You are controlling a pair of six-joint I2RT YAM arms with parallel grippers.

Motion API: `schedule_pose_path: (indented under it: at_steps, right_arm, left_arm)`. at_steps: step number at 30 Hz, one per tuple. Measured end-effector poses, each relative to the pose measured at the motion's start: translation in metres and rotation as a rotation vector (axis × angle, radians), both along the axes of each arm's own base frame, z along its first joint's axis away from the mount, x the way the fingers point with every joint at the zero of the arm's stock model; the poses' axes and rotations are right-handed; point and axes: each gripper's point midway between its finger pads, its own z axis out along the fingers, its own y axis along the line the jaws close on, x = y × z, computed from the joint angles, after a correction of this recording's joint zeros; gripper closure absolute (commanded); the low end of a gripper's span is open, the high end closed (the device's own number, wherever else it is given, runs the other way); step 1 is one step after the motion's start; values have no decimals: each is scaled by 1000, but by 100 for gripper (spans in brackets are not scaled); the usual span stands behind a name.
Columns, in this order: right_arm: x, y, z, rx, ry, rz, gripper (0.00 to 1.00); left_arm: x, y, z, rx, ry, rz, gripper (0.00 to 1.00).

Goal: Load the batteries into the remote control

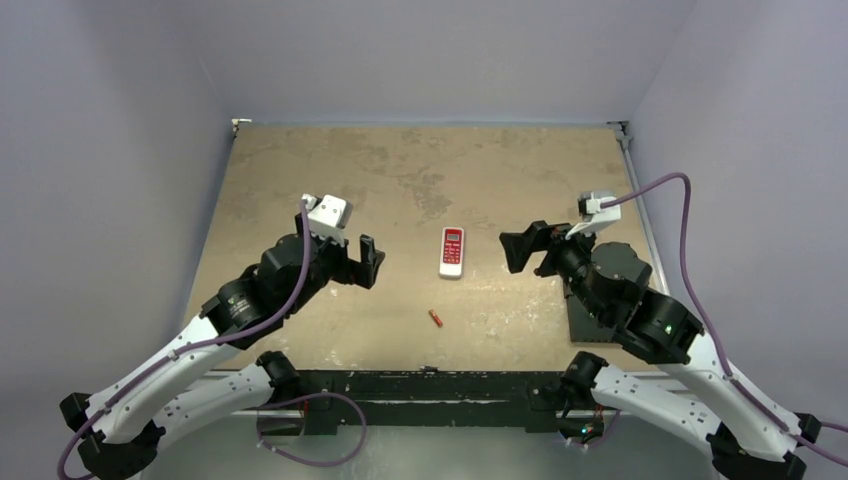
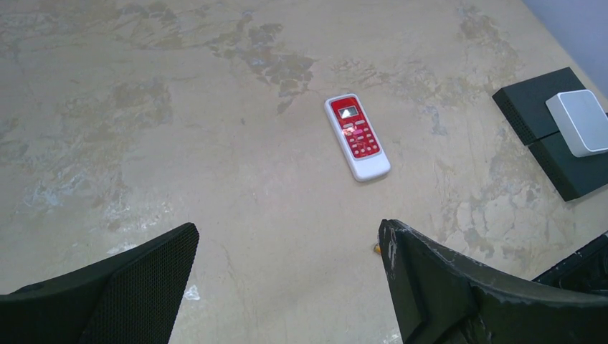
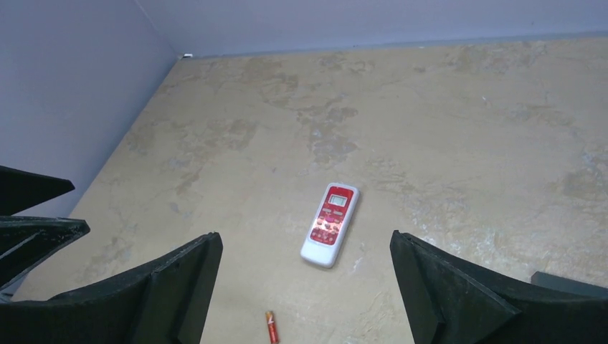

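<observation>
The remote control (image 1: 452,251) lies flat, red front up, in the middle of the table between my two grippers. It also shows in the left wrist view (image 2: 358,137) and the right wrist view (image 3: 330,223). One battery (image 1: 436,319), a slim red cylinder, lies on the table nearer the front edge; it shows in the right wrist view (image 3: 272,327). In the left wrist view only its tip (image 2: 376,248) peeks past my finger. My left gripper (image 1: 372,262) (image 2: 287,244) is open and empty, left of the remote. My right gripper (image 1: 512,252) (image 3: 302,240) is open and empty, right of it.
A dark pad (image 2: 530,107) with a pale grey block (image 2: 584,122) on it sits at the table's right side, partly under my right arm (image 1: 585,320). Walls close in the back and both sides. My left gripper's fingers (image 3: 29,215) show at the right wrist view's left edge.
</observation>
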Motion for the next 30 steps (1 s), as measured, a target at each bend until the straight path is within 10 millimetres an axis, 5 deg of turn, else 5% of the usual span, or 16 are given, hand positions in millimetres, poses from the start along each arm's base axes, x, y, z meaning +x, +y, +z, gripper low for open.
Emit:
schedule_pose_path:
  at_steps: [12,30]
  right_arm:
    - [4,7,-24,-68,75,3,1]
    - [37,48,-69,-220,212,8,1]
  left_arm:
    - [-1,1,-3,10,9,0,1]
    - [-5,6,-3,10,13,3,1]
